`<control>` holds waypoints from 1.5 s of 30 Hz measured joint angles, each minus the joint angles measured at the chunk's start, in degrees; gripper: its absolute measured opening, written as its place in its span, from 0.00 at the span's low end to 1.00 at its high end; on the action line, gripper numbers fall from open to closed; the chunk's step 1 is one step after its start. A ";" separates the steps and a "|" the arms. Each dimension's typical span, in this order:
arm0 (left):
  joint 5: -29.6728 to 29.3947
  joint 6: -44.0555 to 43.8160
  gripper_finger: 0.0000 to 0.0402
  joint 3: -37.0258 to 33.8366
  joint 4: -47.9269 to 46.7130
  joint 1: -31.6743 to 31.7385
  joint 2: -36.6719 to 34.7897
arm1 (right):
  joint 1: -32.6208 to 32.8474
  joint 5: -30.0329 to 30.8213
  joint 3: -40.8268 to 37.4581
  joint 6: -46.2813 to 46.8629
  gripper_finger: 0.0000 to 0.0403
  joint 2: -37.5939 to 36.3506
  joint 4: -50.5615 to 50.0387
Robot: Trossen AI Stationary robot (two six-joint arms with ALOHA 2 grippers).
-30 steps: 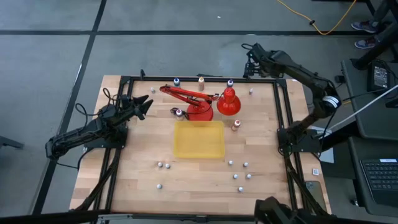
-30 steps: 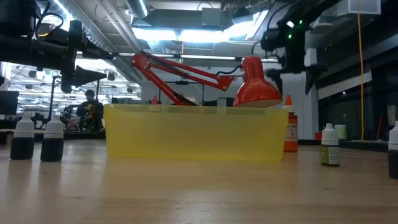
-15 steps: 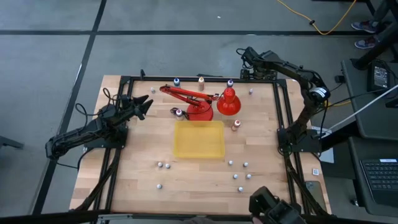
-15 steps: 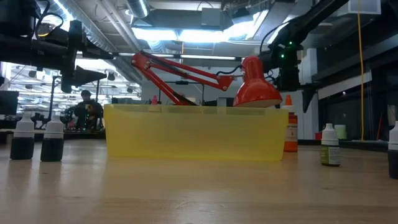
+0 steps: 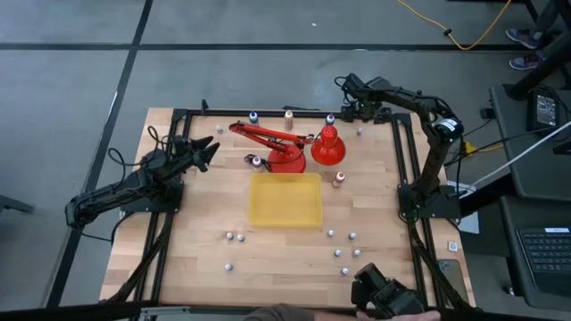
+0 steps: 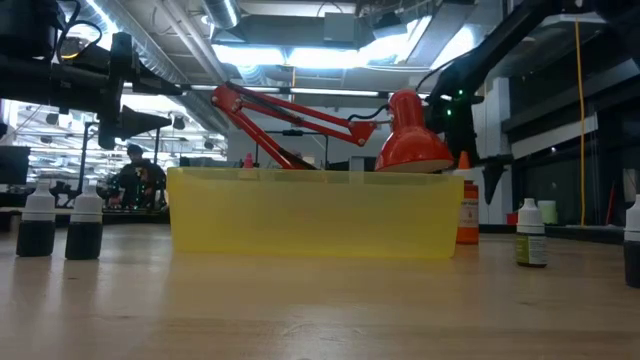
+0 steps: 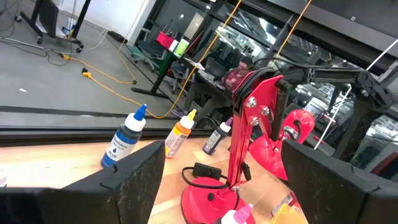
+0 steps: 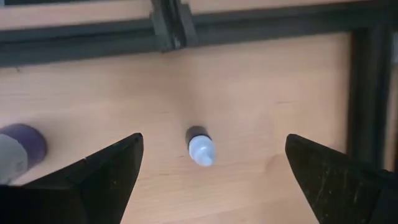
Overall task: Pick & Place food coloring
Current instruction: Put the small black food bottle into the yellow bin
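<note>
Beyond the red lamp (image 5: 308,147), the right gripper (image 5: 350,89) is held with fingers apart above a small food coloring bottle (image 8: 200,147), lined up for grasping; the left gripper (image 5: 207,149) waits, fingers apart.

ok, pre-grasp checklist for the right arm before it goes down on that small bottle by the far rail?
1. Right end effector open: ok, fingers wide apart.
2. Small white-capped bottle centred between the fingers: ok.
3. Bottle upright: ok, seen cap-on from above.
4. Clearance from the purple-capped bottle: ok, well off to one side.
5. Yellow tray free for the drop: ok, looks empty.
6. Left end effector out of the way: ok, at the table's left edge, empty.
</note>
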 joint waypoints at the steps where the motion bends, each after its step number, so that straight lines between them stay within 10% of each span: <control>1: 0.00 0.00 0.78 0.00 0.01 0.00 0.02 | 0.00 -0.62 -0.64 0.03 0.98 0.19 0.36; 21: 0.00 0.00 0.77 0.00 0.00 0.00 0.00 | -0.15 -3.82 -6.54 -2.80 0.95 0.23 8.76; 45: 0.00 0.00 0.78 0.00 0.00 0.00 0.00 | -0.15 -3.76 -6.54 -2.54 0.36 0.23 8.57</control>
